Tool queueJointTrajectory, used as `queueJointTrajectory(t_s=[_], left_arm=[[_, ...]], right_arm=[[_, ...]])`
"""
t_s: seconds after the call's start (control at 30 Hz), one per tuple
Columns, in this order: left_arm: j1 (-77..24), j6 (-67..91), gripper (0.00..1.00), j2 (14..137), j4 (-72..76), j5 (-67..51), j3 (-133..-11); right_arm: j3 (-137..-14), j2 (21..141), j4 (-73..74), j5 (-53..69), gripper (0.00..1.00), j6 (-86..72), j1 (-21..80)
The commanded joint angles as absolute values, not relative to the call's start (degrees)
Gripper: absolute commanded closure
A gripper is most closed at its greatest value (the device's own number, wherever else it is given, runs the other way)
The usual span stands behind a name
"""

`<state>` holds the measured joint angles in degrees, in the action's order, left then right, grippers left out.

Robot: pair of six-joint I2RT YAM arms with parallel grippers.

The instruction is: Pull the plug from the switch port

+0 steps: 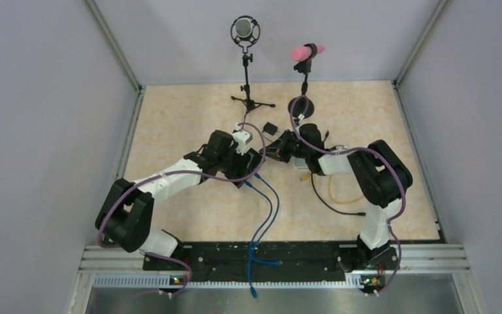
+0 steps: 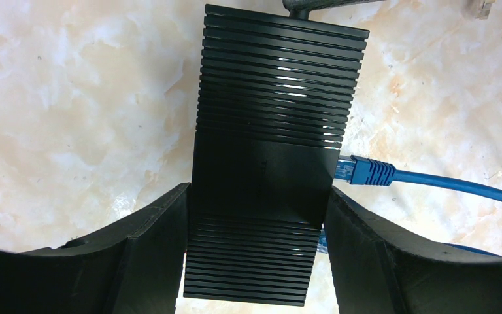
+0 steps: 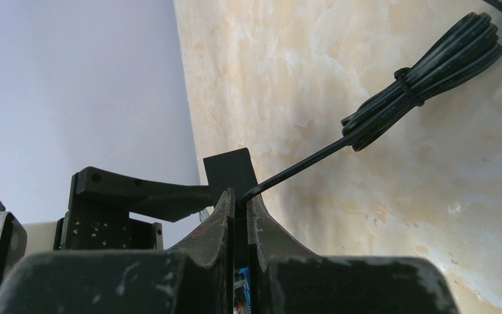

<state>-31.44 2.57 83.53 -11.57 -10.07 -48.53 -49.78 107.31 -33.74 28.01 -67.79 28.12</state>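
Switch (image 2: pixel 281 131) is clamped in your left end effector (image 2: pixel 256 193) over the bench (image 2: pixel 72 98), blue plug (image 2: pixel 364 171) seated in its side port. Right end effector (image 3: pixel 238 198) is pinched shut on the black cable (image 3: pixel 431 65). Hold the switch rigid; draw straight along the port axis, never sideways.

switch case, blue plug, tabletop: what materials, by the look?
Switch: matte black, ribbed; plastic or coated metal, unclear. Plug: blue moulded plastic boot, ribbed strain relief. Tabletop: beige marble pattern, faint sheen; probably laminate.
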Motion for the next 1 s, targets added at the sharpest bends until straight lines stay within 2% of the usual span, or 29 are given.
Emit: queueJointTrajectory(t_s=[0.0, 0.23, 0.6, 0.73, 0.97], left_arm=[[-30.7, 2.4, 0.97, 82.9, -15.6, -7.2, -48.7], [-30.7, 2.1, 0.97, 83.0, -15.9, -6.9, -48.7], [-30.7, 2.0, 0.98, 83.4, -16.6, -5.9, -49.0], [-30.7, 2.0, 0.99, 83.4, -16.5, -6.1, -49.0], [-30.7, 1.6, 0.99, 83.2, -17.0, -5.3, -49.0]], right_arm=[[-49.5, 105.3, -38.7, 23.4, 1.0, -68.3, 25.3], [-50.7, 103.2, -32.3, 20.9, 1.0, -63.2, 25.0], [-57.0, 104.7, -19.7, 22.8, 1.0, -66.4, 24.1], [-54.2, 104.3, -25.3, 21.9, 1.0, -64.4, 24.1], [-49.3, 107.4, -44.4, 29.0, 1.0, -66.3, 22.8]])
